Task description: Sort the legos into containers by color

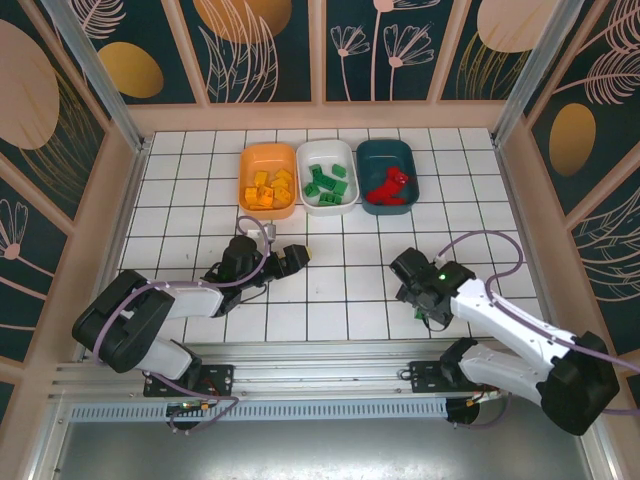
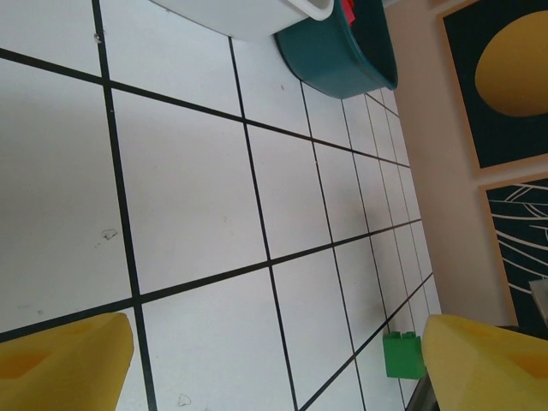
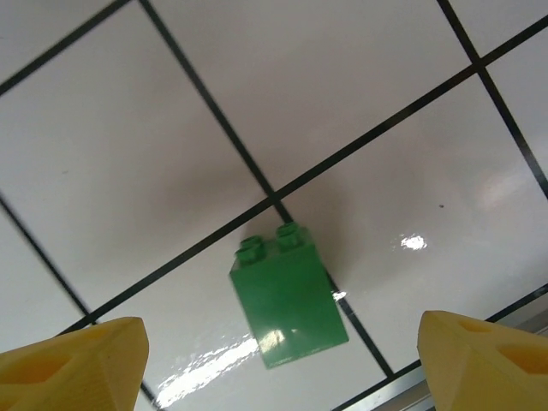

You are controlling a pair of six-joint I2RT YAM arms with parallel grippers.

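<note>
A lone green lego (image 3: 288, 295) lies on its side on the white tiles, studs pointing away, straight below my right gripper (image 3: 282, 368). That gripper is open, its yellow fingertips well apart on either side of the brick and not touching it. From above, the right gripper (image 1: 421, 303) hovers near the table's front right with the green lego (image 1: 420, 316) peeking out beneath it. My left gripper (image 1: 293, 257) is open and empty over bare tiles; its wrist view catches the same green lego (image 2: 402, 354) far off. The orange tub (image 1: 246, 160) holds yellow bricks, the white tub (image 1: 307, 160) green ones, the teal tub (image 1: 368, 155) red ones.
The three tubs stand side by side at the back centre. A wooden wall (image 1: 520, 200) closes the right side and a metal rail (image 1: 320, 352) runs along the front edge, just in front of the green brick. The white tub (image 2: 248, 13) and teal tub (image 2: 342, 51) lie ahead of the left gripper.
</note>
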